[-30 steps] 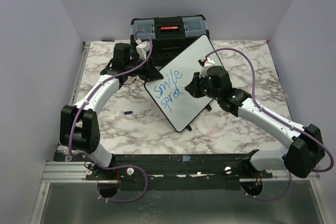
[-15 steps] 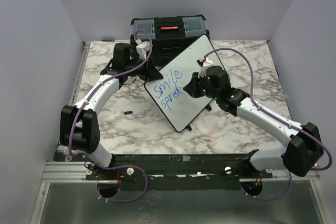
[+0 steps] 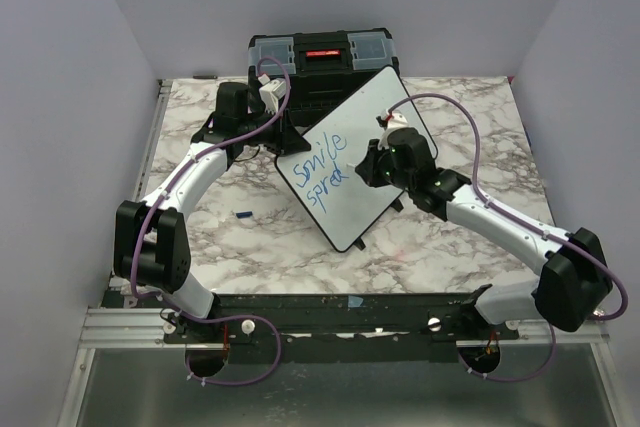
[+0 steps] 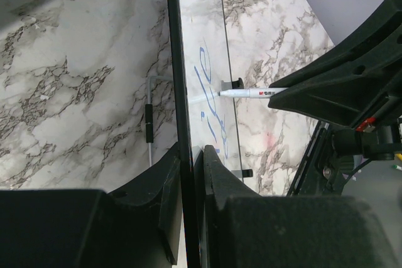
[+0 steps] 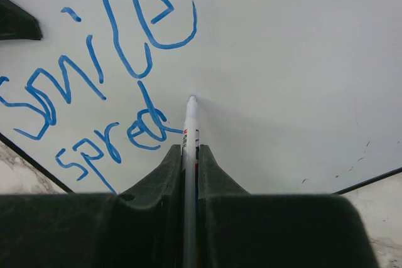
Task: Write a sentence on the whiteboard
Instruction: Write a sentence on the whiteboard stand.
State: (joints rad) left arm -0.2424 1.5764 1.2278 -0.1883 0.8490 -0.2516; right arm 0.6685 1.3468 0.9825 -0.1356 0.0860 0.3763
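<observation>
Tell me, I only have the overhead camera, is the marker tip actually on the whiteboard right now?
Observer: The right wrist view shows the marker tip at the whiteboard surface, apparently touching, just past the last letter of the blue sentence, which reads "Smile spred". The right claw is shut on the barrel.
Operator: And what is the left claw doing to the board?
Observer: The left wrist view shows the left claw clamped over the whiteboard's black rim, one finger on each face.
</observation>
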